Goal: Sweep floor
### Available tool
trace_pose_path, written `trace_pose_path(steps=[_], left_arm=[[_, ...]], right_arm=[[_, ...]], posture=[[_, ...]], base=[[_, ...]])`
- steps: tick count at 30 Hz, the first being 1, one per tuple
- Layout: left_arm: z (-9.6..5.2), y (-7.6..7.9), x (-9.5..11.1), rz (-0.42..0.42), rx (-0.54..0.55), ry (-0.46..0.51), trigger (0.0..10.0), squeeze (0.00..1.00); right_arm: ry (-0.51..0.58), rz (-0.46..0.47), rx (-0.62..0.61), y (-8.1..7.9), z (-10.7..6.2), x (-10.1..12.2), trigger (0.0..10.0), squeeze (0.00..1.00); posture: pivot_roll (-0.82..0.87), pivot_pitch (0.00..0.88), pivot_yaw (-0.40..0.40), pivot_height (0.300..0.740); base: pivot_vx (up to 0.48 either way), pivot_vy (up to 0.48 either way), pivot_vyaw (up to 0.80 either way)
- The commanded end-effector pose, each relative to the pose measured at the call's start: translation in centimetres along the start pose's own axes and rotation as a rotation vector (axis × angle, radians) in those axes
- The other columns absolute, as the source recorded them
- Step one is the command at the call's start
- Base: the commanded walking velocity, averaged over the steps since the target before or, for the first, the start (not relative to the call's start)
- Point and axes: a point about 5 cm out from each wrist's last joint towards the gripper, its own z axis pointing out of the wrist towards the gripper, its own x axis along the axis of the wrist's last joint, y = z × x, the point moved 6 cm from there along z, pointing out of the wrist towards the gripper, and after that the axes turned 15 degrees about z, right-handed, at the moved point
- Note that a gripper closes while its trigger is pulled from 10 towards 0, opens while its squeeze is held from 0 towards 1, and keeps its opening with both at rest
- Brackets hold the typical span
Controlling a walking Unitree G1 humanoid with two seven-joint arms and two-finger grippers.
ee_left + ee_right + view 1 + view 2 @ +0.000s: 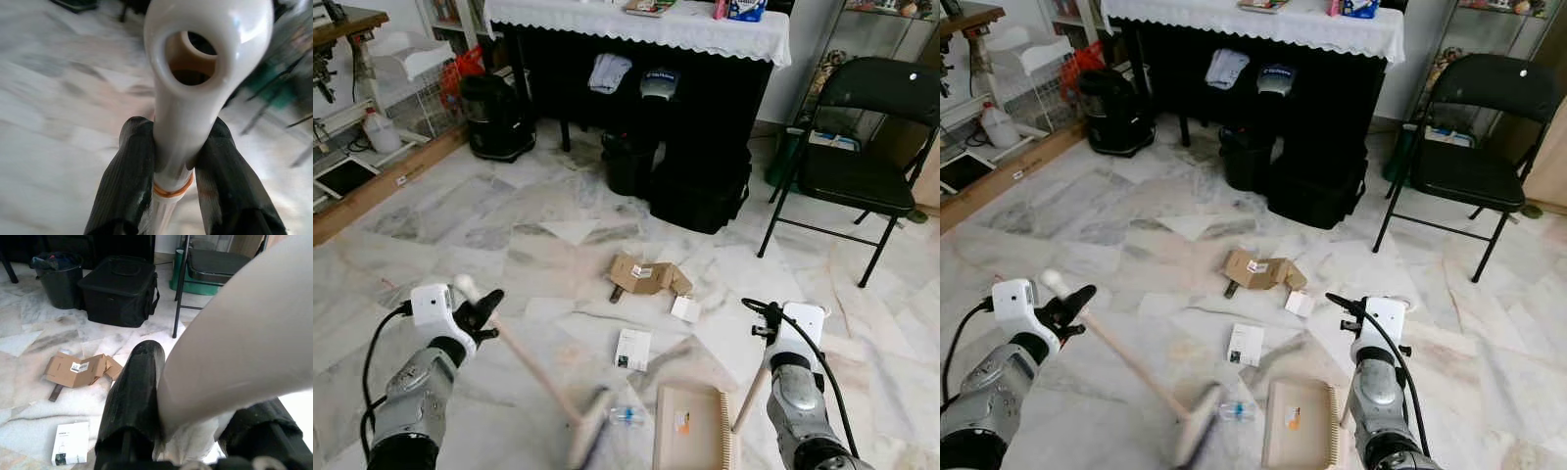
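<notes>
My left gripper [176, 147] is shut on the cream broom handle [524, 357] just below its hooped end. The handle slants down to the blurred brush head [588, 431] on the marble floor. My right gripper [195, 401] is shut on the pale handle [751, 392] of the beige dustpan [690, 426], which lies flat just right of the brush. A small clear plastic piece [625, 414] sits between brush and pan. Farther out lie a white leaflet [632, 348], a small white card [685, 308] and a flattened cardboard box [641, 276].
A table with a white cloth [646, 24] and black skirt stands ahead, with a black bin [628, 162] and a black case [700, 191] in front of it. A black folding chair [862, 157] is at right, a black canister [496, 117] and a wooden plank [372, 186] at left.
</notes>
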Motion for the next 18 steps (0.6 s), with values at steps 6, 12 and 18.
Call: trace_pose_path(steps=[6,12,18], left_arm=[[-0.8,5.8,4.9,-0.246,-0.370,0.157,10.0,0.00],[-0.1,4.0,6.3,-0.192,-0.248,0.199,10.0,0.00],[0.1,0.0,7.5,-0.075,0.003,0.240,10.0,0.00]], right_arm=[[0.004,0.006,-0.017,0.4,0.3,0.3,10.0,0.00],[0.003,0.009,-0.015,0.2,0.3,0.4,10.0,0.00],[0.002,0.008,-0.012,0.2,0.3,0.3,10.0,0.00]], posture=[[0.14,0.000,-0.025,0.740],[0.14,0.000,-0.025,0.740],[0.14,0.000,-0.022,0.740]], base=[[0.000,0.000,0.00],[0.000,0.000,0.00],[0.000,0.000,0.00]])
